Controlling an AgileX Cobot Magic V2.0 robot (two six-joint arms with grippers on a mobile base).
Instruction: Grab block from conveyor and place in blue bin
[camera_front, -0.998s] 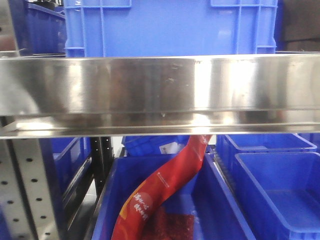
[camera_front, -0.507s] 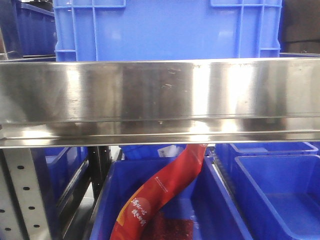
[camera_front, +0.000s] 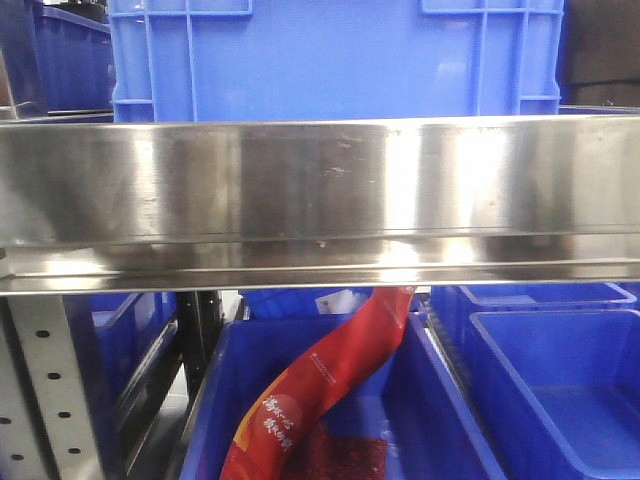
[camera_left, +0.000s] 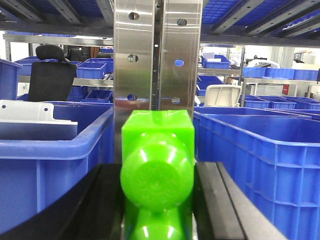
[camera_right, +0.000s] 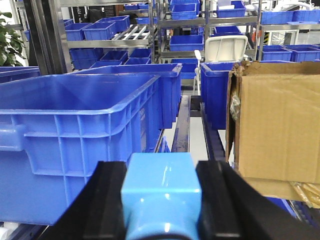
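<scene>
In the right wrist view the block, light blue and glossy, sits between the black fingers of my right gripper, which is shut on it. A large blue bin stands just ahead and to the left of it. In the left wrist view my left gripper is shut on a bright green block-like piece with a rounded end facing the camera. The conveyor is out of view. No gripper shows in the front view.
A wide steel shelf rail crosses the front view, with a blue crate above and blue bins below, one holding a red bag. A cardboard box stands right of the right gripper. A steel upright rises ahead of the left gripper, between blue bins.
Compared with a second ago, the steel rail sits a little lower and larger in the front view and the crate has shifted left. Nothing has moved in the last half second.
</scene>
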